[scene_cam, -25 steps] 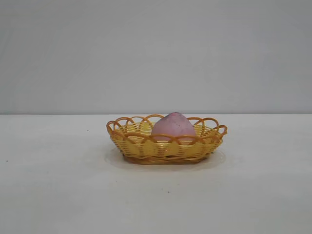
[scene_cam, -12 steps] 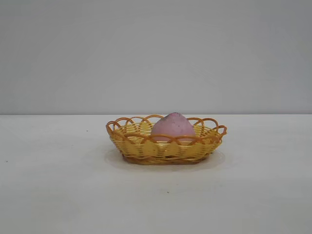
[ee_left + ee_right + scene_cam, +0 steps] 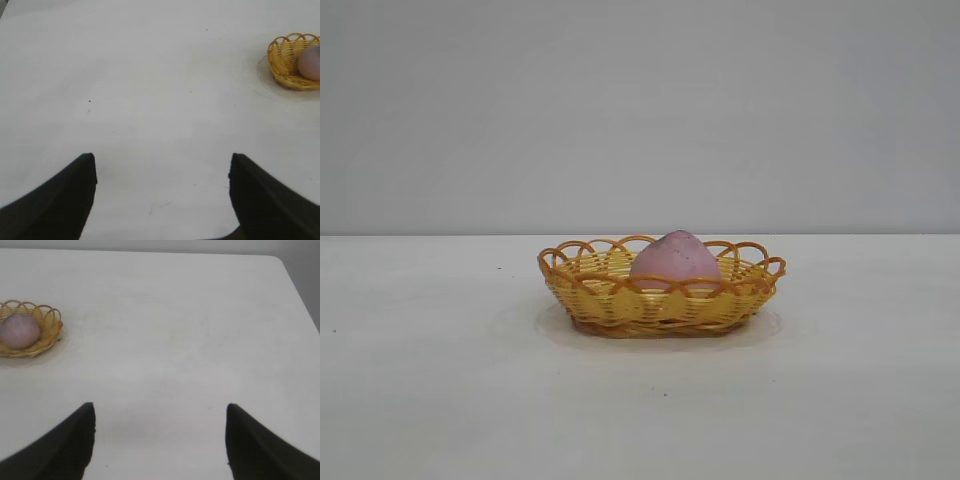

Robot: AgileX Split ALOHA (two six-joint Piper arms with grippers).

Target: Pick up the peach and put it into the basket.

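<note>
The peach (image 3: 675,260) sits inside the basket (image 3: 582,298) near the middle of the white worktop (image 3: 430,380), slightly right of the basket's centre in the exterior view. Over the last second nothing in this view has shifted — peach and basket lie exactly as before — so the placement looks finished, with nothing left but rest. The peach stands upright, its slightly pointed top facing up and its long axis roughly vertical; the basket's long axis runs side to side across the exterior view. The left claw (image 3: 162,197) and the right claw (image 3: 160,440) both stand open and empty over bare worktop, each well apart from the basket — neither touches anything.
</note>
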